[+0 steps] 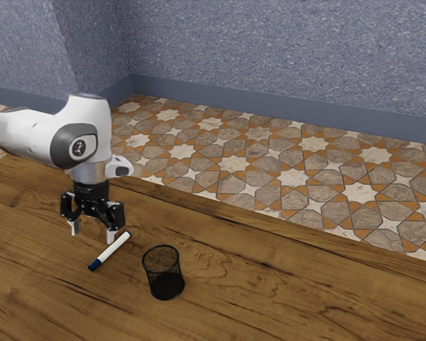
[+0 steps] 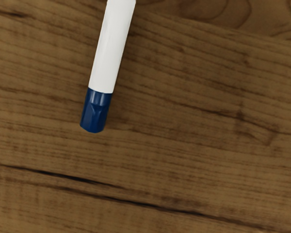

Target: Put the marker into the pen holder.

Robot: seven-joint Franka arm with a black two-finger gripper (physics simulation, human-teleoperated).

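The marker lies on the table, at ten o'clock from the pen holder in the exterior view. The gripper is empty, fingers spread; an off-centre descent could knock the barrel and roll it.

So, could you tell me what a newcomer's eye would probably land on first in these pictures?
Probably the big white arm coming in from the exterior view's left, its black gripper open above the wooden table. Next might be the star-patterned floor beyond the table, then the white marker with its blue cap, lying beside the black mesh pen holder.
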